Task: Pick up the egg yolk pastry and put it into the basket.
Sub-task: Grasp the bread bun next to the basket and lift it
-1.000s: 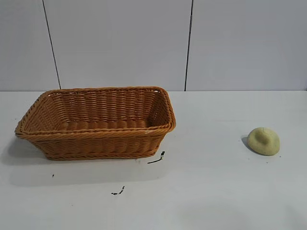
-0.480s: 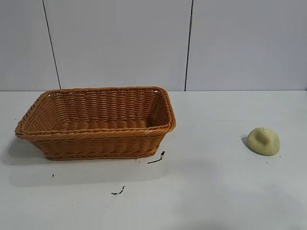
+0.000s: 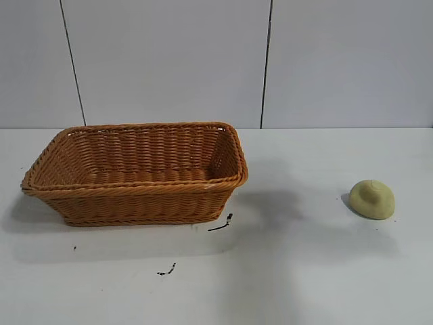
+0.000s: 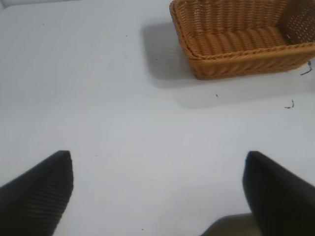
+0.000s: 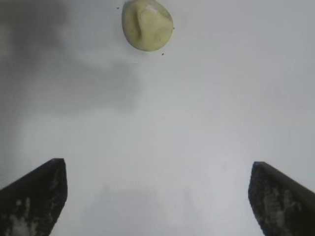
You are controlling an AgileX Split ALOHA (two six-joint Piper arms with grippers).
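Since a second ago only a shadow has spread over the white bench (image 3: 304,271) between the orange-brown woven wicker basket (image 3: 135,196) and the pale yellowish dome-shaped egg yolk pastry (image 3: 371,199), so we judge our right hand (image 5: 157,196), wide open and empty, is approaching and must next descend over it, while our left hand (image 4: 157,191) hangs open, idle.

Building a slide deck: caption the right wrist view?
Right gripper, fingers open above the table, faces the egg yolk pastry ahead.

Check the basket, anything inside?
Nothing visible inside the basket; its near wall hides part of the floor. The egg yolk pastry lies on the table, apart from it.
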